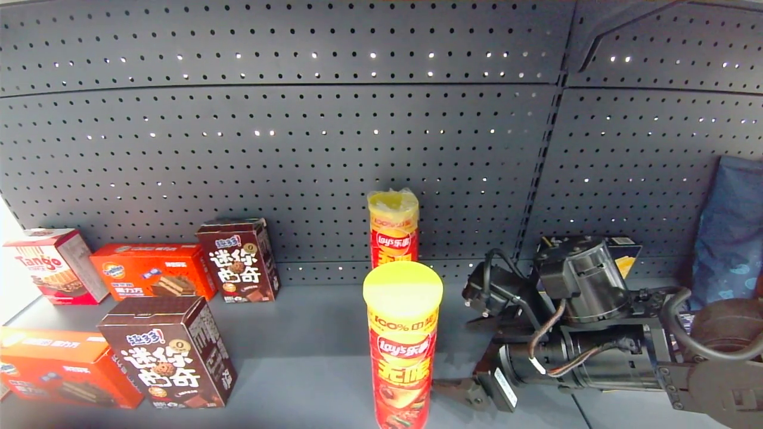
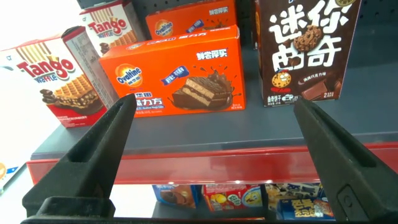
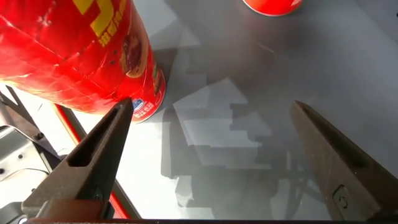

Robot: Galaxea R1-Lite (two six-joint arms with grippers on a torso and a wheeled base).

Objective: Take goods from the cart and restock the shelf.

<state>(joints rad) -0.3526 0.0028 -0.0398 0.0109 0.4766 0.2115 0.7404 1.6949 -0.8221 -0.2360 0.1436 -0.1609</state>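
Observation:
Two red chip cans with yellow lids stand on the grey shelf, one at the front and one behind it by the pegboard. My right gripper sits low, just right of the front can, open and holding nothing. In the right wrist view the front can stands beside one finger, outside the gap of the right gripper, and the back can's base shows farther off. My left gripper is open and empty, facing the shelf's front edge.
Boxes fill the shelf's left: a wafer box, orange boxes and brown cookie boxes. A blue bag leans at the far right. Free floor lies between boxes and cans. A lower shelf holds goods.

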